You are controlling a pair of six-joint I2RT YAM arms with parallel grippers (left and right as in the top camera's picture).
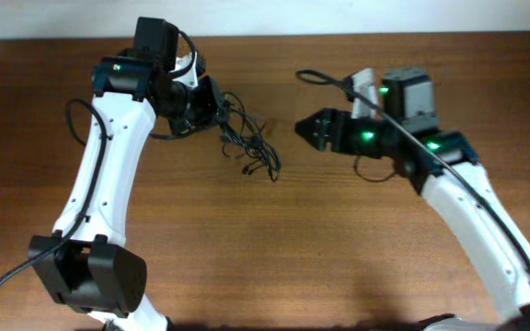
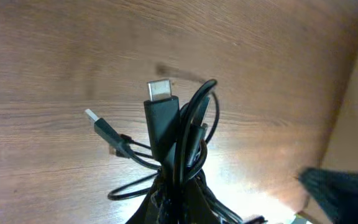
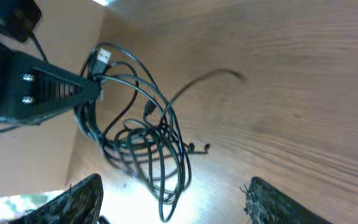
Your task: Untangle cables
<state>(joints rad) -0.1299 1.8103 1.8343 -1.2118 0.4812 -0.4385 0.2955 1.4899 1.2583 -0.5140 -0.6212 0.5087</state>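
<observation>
A bundle of thin black cables [image 1: 247,142] hangs from my left gripper [image 1: 217,112] above the table, its loops trailing down to the right. In the left wrist view the jaws [image 2: 180,198] are shut on the cables [image 2: 179,134], with a silvery-tipped plug and a smaller plug sticking out past them. My right gripper [image 1: 304,129] is open and empty, a little to the right of the bundle. In the right wrist view the cable loops [image 3: 148,143] hang ahead of its spread fingers [image 3: 169,202], held by the left gripper [image 3: 73,90].
The wooden table [image 1: 274,248] spreads in front of both arms. A thicker black cable [image 1: 325,81] belonging to the right arm runs over its wrist. The table's back edge meets a white wall [image 1: 339,14].
</observation>
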